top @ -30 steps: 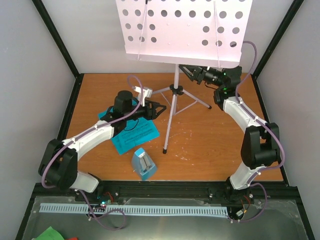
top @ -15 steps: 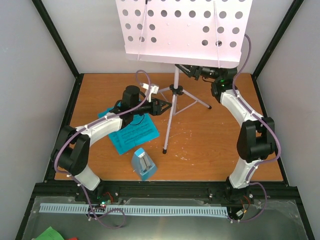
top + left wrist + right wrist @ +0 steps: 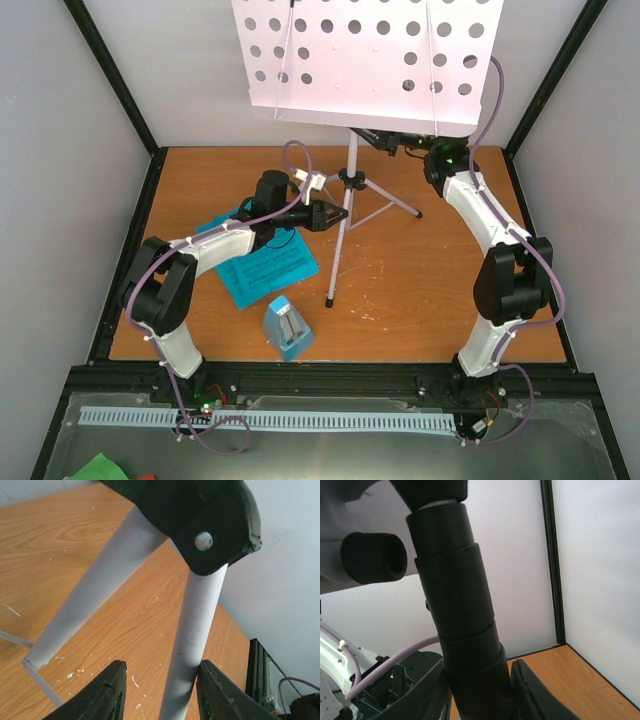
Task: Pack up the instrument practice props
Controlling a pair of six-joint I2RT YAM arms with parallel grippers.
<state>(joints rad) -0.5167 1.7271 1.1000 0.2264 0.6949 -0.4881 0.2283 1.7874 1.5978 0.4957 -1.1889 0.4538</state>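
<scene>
Music stand (image 3: 345, 95) is upright at the back-middle of the counter (image 3: 440, 290). Your left fingers (image 3: 107, 700) are spread around a leg (image 3: 192, 645), with one side not touching. Your right fingers (image 3: 527, 690) hug the black shaft (image 3: 465, 645), and they appear to be gripping. An uneven squeeze could tip it.

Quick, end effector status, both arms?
Left end effector: open, straddling a music stand leg, no grip yet.
Right end effector: close around the music stand's black tube; it appears gripped.
</scene>
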